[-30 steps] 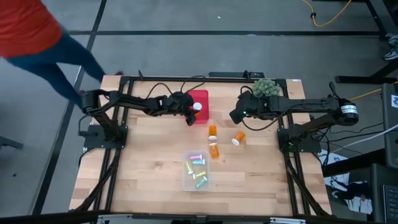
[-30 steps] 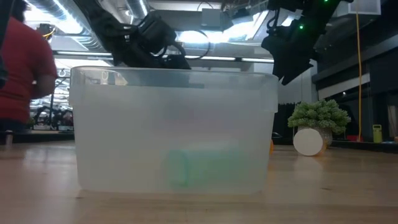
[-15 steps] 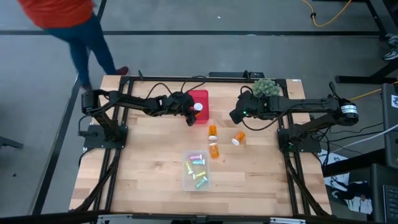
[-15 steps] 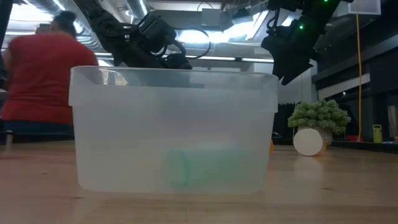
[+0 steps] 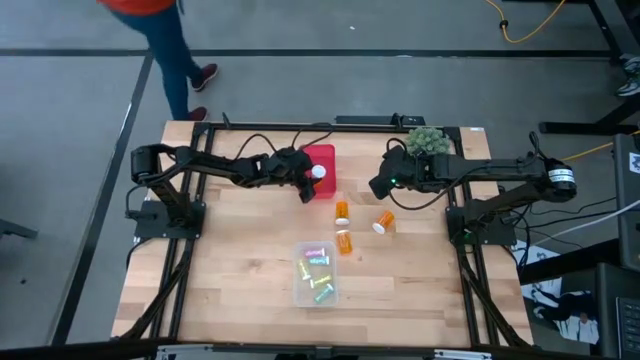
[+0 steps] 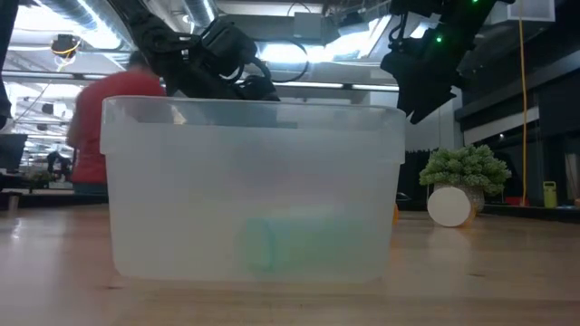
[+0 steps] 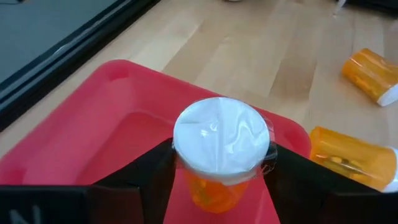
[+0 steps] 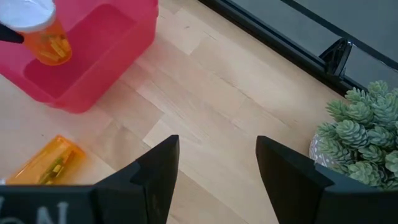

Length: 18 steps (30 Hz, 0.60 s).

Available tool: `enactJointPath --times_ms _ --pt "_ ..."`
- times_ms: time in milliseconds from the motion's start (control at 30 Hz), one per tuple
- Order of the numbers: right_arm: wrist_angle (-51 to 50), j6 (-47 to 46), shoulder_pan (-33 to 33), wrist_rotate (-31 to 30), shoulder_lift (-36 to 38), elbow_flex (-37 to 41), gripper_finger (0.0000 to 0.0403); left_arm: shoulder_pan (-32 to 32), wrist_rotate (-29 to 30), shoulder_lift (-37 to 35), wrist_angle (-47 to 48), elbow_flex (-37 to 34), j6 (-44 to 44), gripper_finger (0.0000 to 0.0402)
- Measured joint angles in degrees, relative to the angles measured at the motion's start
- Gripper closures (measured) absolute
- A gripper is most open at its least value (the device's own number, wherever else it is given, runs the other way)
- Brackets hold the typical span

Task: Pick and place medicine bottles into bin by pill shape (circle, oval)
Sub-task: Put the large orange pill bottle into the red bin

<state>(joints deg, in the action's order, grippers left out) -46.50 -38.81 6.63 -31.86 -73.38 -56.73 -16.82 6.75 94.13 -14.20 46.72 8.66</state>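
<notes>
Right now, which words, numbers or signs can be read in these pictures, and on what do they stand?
"N": on the left gripper, cut off by the picture's edge.
"ON": on the right gripper, also cut off, so likely part of a longer word.
No text shows on the bottles or the red bin.

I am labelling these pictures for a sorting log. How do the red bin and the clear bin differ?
The red bin is opaque and sits at the table's far side; the clear bin is translucent and sits nearer the front edge. The clear bin holds several small pastel bottles; the red bin looks empty, with an orange bottle held above it by the left gripper. Both are open-topped plastic bins.
</notes>
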Motion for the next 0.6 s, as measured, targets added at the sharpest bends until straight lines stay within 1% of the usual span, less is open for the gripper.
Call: enactJointPath --times_ms 200,300,433,600 --pt "0.0 -0.2 0.0 0.0 0.0 0.0 0.0188 0.0 3.6 0.0 0.0 0.0 -0.2 0.0137" --pt "0.0 -0.2 0.0 0.0 0.0 0.0 0.0188 0.0 4.6 0.0 0.0 0.0 -0.2 0.0122" --pt "0.0 -0.1 0.0 0.0 0.0 0.0 0.0188 0.0 4.7 0.0 -0.2 0.0 0.0 0.0118" --pt "0.0 -0.1 0.0 0.3 0.0 0.0 0.0188 -0.2 3.8 -1.7 -2.8 0.0 3.3 0.0118"
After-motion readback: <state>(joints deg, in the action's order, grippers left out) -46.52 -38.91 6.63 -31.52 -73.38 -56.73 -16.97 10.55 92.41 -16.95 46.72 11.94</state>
